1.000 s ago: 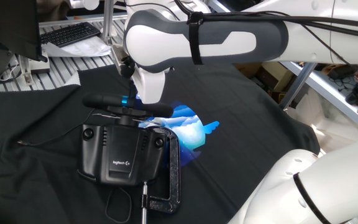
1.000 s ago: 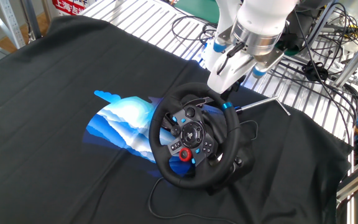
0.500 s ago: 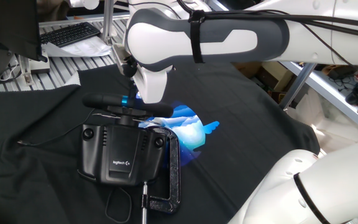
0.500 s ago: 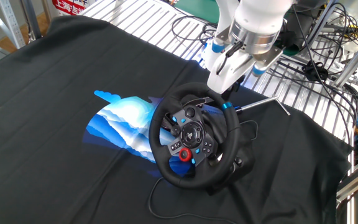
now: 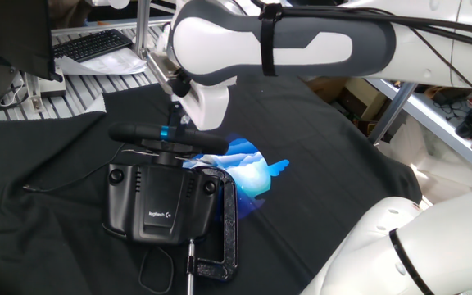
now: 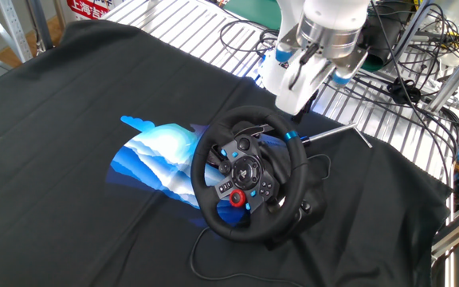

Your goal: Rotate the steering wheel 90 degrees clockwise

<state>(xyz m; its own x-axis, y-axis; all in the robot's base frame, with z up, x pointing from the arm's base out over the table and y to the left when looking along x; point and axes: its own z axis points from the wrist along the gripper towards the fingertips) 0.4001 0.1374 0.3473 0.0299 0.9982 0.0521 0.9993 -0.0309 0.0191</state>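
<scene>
the steering wheel sits mid-frame in the other fixed view, tilted on its black base, light-blue stripe on the rim toward the upper right. in one fixed view it's edge-on, a dark bar left of centre above the base, with a metal c-clamp on the base's right side. the hand hangs just above the rim's upper right part, not touching it. can't tell if its fingers are open or closed. black cloth with a blue print covers the desk.
</scene>
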